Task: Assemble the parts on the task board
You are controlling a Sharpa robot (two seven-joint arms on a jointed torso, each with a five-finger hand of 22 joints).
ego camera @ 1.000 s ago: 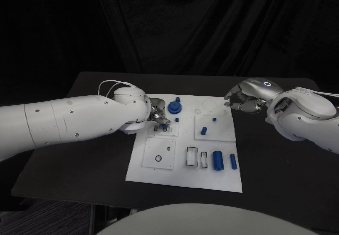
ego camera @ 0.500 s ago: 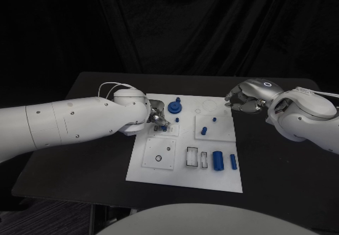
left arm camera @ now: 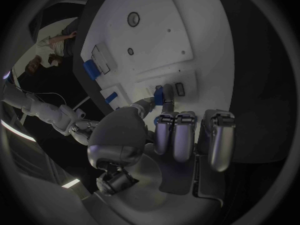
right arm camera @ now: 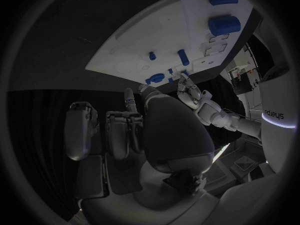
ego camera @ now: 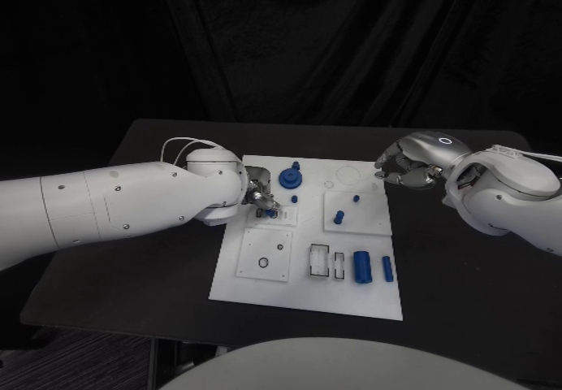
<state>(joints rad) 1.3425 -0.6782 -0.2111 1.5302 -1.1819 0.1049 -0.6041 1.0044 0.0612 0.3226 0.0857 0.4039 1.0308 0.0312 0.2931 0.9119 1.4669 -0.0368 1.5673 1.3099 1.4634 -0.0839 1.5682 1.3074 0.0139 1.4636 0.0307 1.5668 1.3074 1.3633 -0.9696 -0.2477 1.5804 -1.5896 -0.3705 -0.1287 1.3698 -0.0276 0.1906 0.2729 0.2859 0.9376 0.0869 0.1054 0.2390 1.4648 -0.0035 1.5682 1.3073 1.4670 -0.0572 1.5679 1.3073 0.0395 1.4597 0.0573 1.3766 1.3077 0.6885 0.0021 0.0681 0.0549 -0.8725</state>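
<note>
A black tabletop (ego camera: 153,268) against dark drapes carries the white task board (ego camera: 352,288) at its middle. The left hand (ego camera: 260,193) is over the board's far-left part, its fingers (left arm camera: 164,96) pinching a small blue part (ego camera: 272,213) just above a slot there; this looks like the insertion step. Next it likely needs the part squared to the slot and pressed straight down. The right hand (ego camera: 404,165) hovers off the board's far-right corner, fingers curled in on nothing. Two blue cylinders (ego camera: 362,266) lie near the board's near-right edge.

White task board (ego camera: 307,286) on black table (ego camera: 140,252)
</note>
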